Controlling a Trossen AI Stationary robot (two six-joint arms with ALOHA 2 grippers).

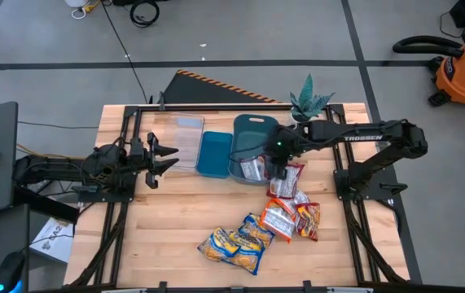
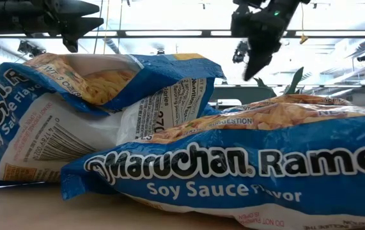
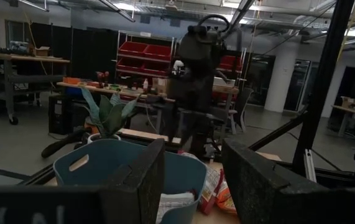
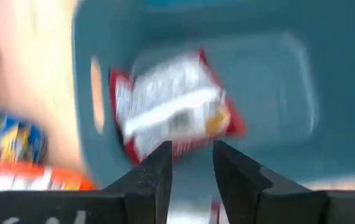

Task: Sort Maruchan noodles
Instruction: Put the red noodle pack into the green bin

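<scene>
Blue-and-yellow Maruchan noodles [image 1: 236,242] are being seen from above on the wooden table [image 1: 175,212], beside red packets [image 1: 291,213]. The right gripper [image 1: 274,172] is being held over the blue-grey bin [image 1: 252,130]; the left gripper [image 1: 167,159] is being kept apart, empty. The low view is being filled by soy-sauce packets [image 2: 233,172]. In the right wrist view a blurred red-and-white packet [image 4: 174,106], probably loose, is being shown inside the bin beyond parted fingers [image 4: 155,177].

red-white packet [image 4: 174,109] in bin, others [image 1: 256,228] on table
</scene>
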